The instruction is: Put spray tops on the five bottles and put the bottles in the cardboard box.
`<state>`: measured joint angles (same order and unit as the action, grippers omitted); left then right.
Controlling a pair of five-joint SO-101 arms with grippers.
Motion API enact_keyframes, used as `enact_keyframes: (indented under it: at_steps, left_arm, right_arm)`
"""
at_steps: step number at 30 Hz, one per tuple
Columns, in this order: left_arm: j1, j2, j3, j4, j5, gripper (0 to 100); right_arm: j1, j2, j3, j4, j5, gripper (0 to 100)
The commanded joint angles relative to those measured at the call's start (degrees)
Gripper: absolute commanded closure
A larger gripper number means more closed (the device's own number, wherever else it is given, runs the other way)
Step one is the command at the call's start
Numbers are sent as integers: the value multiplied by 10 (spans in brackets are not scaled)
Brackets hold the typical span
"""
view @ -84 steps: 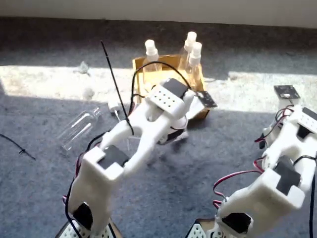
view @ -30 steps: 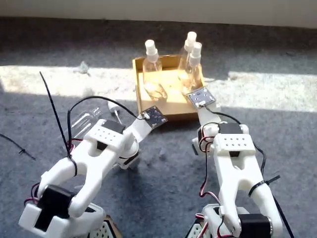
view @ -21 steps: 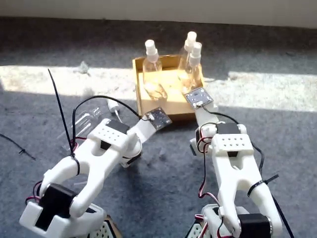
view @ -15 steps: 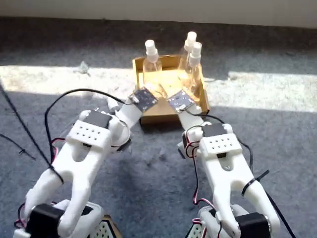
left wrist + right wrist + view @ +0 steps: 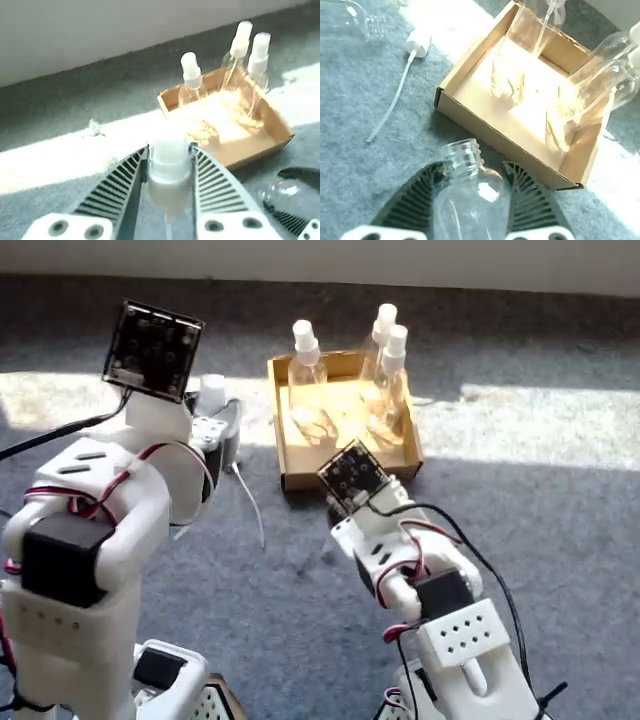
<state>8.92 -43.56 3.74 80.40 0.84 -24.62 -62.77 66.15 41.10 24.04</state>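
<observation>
A: Left claw point(image 5: 169, 150) clamped on a top point(image 5: 169, 172), held high; right claw point(image 5: 473, 166) closed round an uncapped bottle point(image 5: 470, 200) just beside the box point(image 5: 495, 135).
B: Both look light. The bottle is likely slick and thin-walled, so hold the body; take the top by its collar.

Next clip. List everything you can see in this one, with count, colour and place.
Bottles with spray tops: three, clear with white tops, standing in the box.
Open bottles: two, clear; one in the right tool, one lying on the carpet.
Loose spray tops: two, white; one in the left tool, one on the carpet near the lying bottle.
Box: one, brown cardboard, on the carpet.
Carpet: grey, under everything.
Arms: two, white, each tool gripping its item.
</observation>
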Motion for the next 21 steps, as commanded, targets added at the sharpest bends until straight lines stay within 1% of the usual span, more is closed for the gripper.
enact_keyframes:
  at_steps: [1, 3, 5, 8, 12, 15, 18, 21]
  left_arm:
    - [51, -15, -69, -67, 120, 987]
    - [66, -15, -67, -118, 160, 987]
    - [80, -11, -67, -168, 183, 987]
    - [95, -11, -66, -220, 196, 987]
    - [100, -11, -66, -262, 205, 987]
    - [100, -15, -47, -279, 224, 987]
    - [100, -15, -10, -295, 252, 987]
    - [101, -15, 29, -331, 285, 987]
  right_arm:
    - [2, -72, 47, -35, -7, 995]
    - [7, -109, 73, -70, -17, 995]
    - [9, -150, 100, -118, -61, 995]
    - [9, -206, 138, -199, -104, 995]
    - [7, -241, 178, -306, -147, 995]
    - [1, -241, 194, -320, -164, 995]
    - [-26, -245, 208, -322, -184, 995]
    - [-46, -246, 217, -323, -207, 995]
